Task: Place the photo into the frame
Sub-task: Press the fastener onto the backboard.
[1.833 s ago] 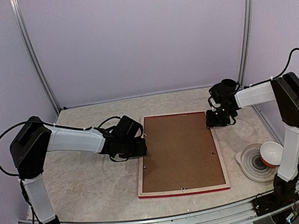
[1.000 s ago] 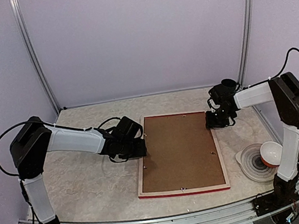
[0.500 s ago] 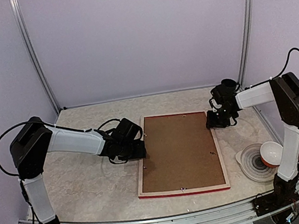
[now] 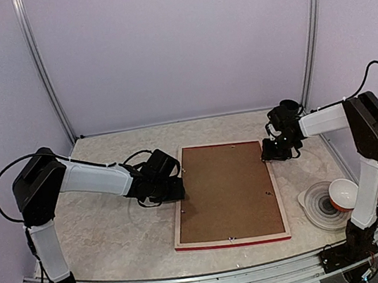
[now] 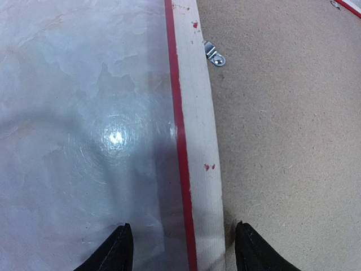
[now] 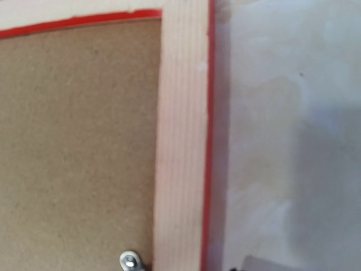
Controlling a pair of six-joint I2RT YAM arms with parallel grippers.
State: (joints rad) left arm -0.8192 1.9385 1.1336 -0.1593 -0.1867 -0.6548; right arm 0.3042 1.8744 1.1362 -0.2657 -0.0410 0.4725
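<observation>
Left hand [image 4: 171, 187] low at left rail of frame [image 4: 232, 239]; right hand [image 4: 274, 151] at far right corner. Frame face down mid-tabletop [image 4: 110, 231], brown backing board [image 4: 225, 189] filling it. Photo unseen in any view.

Left wrist: fingertips [image 5: 121, 251] wide, straddling rail without touching; clip [image 5: 215, 53] further along.

Right wrist: frame corner only; hand's spread impossible to tell.

Likely best: centre rail between fingers, pinch squarely, stay clear of clip, keep both sides level.
</observation>
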